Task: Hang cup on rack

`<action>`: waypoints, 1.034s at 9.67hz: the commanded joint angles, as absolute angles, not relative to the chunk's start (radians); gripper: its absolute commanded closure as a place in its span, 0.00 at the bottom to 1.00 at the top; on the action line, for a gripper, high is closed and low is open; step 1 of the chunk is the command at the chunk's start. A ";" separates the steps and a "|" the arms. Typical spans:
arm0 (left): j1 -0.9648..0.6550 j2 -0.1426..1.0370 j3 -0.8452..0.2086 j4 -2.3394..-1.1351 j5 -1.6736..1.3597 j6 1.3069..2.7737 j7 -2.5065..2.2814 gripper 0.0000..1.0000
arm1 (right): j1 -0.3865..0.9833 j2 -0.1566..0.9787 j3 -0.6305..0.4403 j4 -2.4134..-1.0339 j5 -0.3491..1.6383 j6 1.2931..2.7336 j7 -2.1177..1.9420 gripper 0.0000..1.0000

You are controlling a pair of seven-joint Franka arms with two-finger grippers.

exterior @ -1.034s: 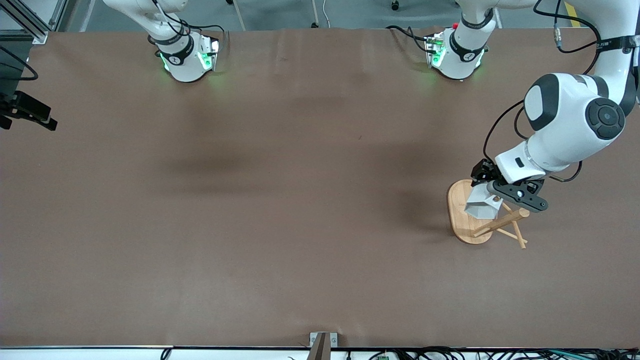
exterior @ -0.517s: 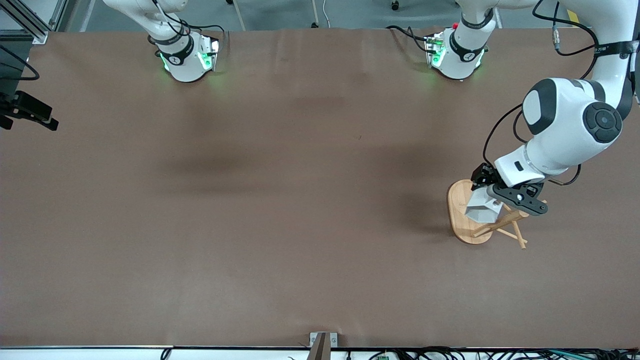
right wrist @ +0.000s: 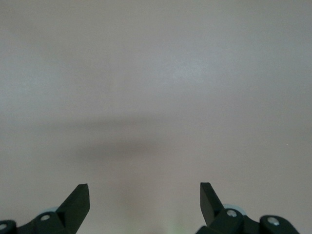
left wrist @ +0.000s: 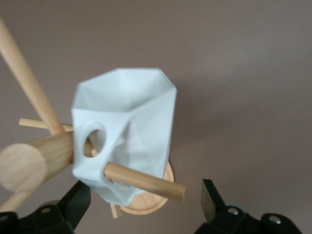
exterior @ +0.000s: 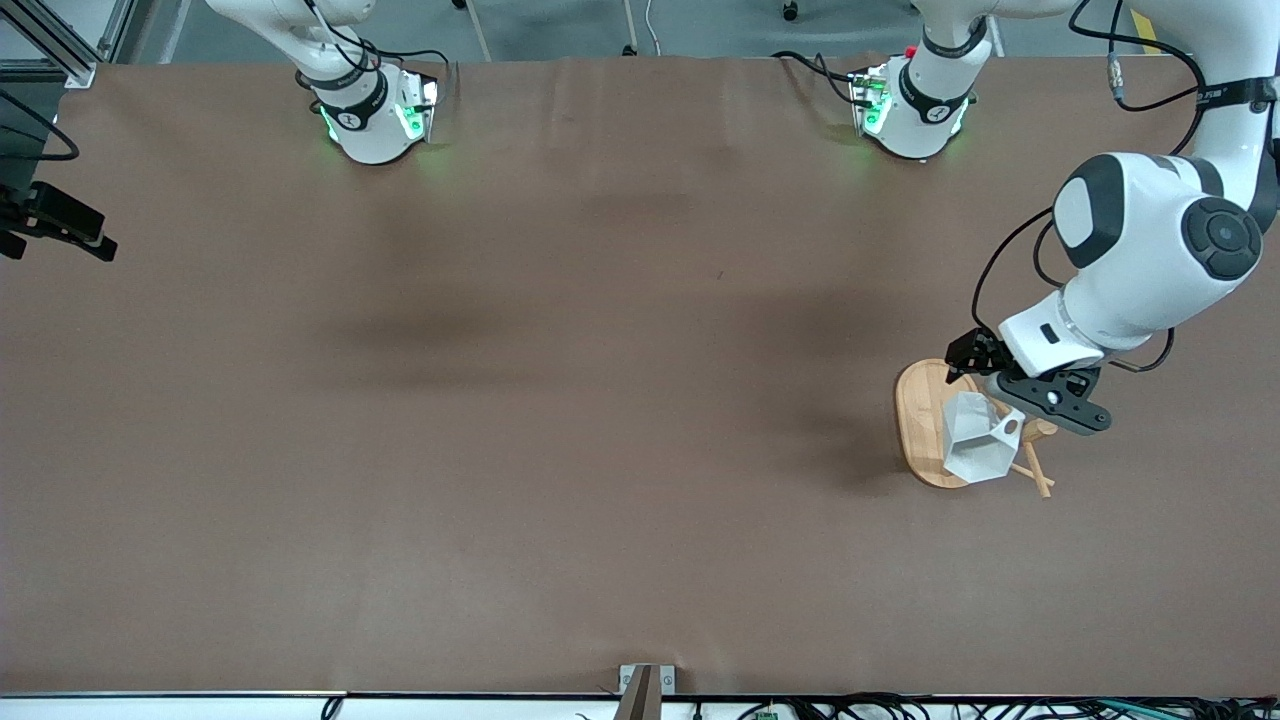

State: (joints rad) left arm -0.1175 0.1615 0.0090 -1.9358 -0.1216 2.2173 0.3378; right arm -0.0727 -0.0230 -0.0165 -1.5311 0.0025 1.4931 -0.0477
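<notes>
Bamboo rack: stands toward my left arm's end of the table, oval base flat, pegs angling up off the post.
White cup: hangs on 1 peg, which passes through the round hole in its handle; the cup is touching the post side and is free of my fingers.
Left gripper: over the rack, just above the hung cup, fingers spread apart with nothing between them (both tips show clear of the cup in the wrist view).
Right gripper: waits over bare table, fingers apart, empty.
Step in hand: I judge the hang done, so my job is a clean retreat.
How to do it well: I should back straight off along the peg's line, keep the fingers wide, and avoid brushing handle or pegs, since a nudge could slide the cup off.
</notes>
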 commanded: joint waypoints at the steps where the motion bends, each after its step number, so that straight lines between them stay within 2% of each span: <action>1: -0.136 0.105 0.021 -1.941 -0.137 2.157 0.237 0.00 | -0.078 -0.043 -0.009 -1.548 0.006 1.497 -0.040 0.00; 5: -0.127 0.031 0.011 -1.783 -0.120 1.860 0.027 0.00 | -0.078 -0.043 -0.009 -1.548 0.006 1.497 -0.040 0.00; 7: -0.068 0.031 -0.070 -1.671 -0.041 1.730 -0.053 0.00 | -0.078 -0.043 -0.009 -1.548 0.006 1.497 -0.040 0.00; 8: -0.036 0.029 -0.121 -1.631 0.012 1.694 -0.048 0.00 | -0.078 -0.043 -0.009 -1.548 0.006 1.497 -0.040 0.00; 10: 0.012 0.025 -0.129 -1.580 0.005 1.637 -0.020 0.00 | -0.078 -0.043 -0.011 -1.548 0.006 1.497 -0.040 0.00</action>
State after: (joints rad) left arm -0.0241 0.0024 -0.1146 -1.6049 -0.0117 1.6792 -0.0352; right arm -0.0726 -0.0230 -0.0157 -1.5308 0.0026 1.4930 -0.0477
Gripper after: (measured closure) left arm 0.000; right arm 0.000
